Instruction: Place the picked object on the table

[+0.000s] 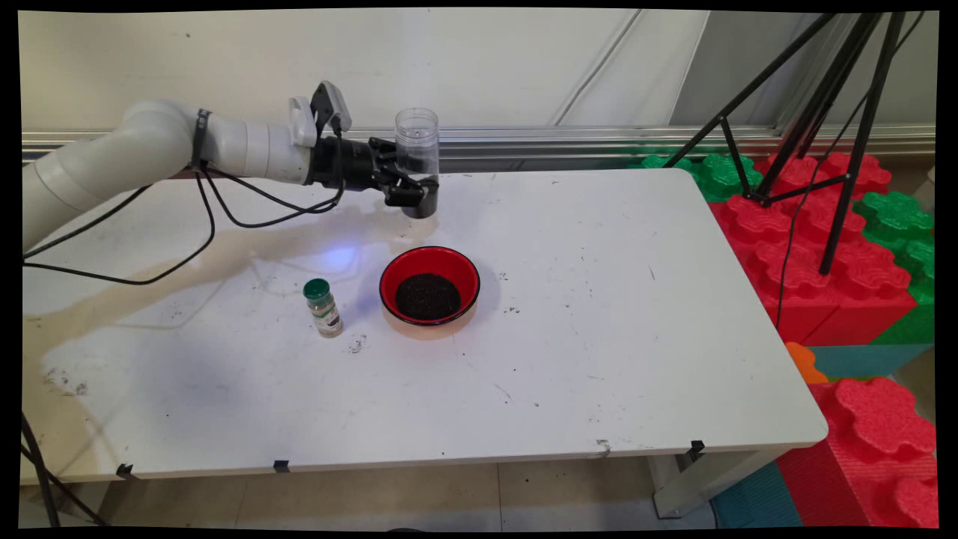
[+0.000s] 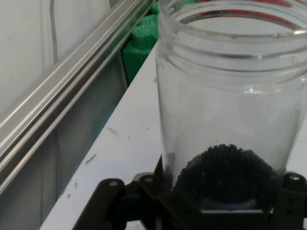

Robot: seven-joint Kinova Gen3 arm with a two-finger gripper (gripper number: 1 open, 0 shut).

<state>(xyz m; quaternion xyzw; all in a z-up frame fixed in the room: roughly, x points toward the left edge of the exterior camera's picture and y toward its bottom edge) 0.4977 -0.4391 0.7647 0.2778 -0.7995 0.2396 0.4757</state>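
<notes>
Jar [image 1: 417, 150] upright, mouth up, clamped in gripper [image 1: 408, 191] at upper centre, above red bowl [image 1: 429, 288]. Dark grains [image 2: 225, 172] inside, seen in both views.

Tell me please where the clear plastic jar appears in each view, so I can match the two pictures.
Main view: the clear jar stands upright in the pincer, upper centre, above the table's far edge.
Hand view: the jar fills the right half, dark grains at its bottom.
Shared landmark: the metal rail along the wall, seen at the hand view's left.
</notes>
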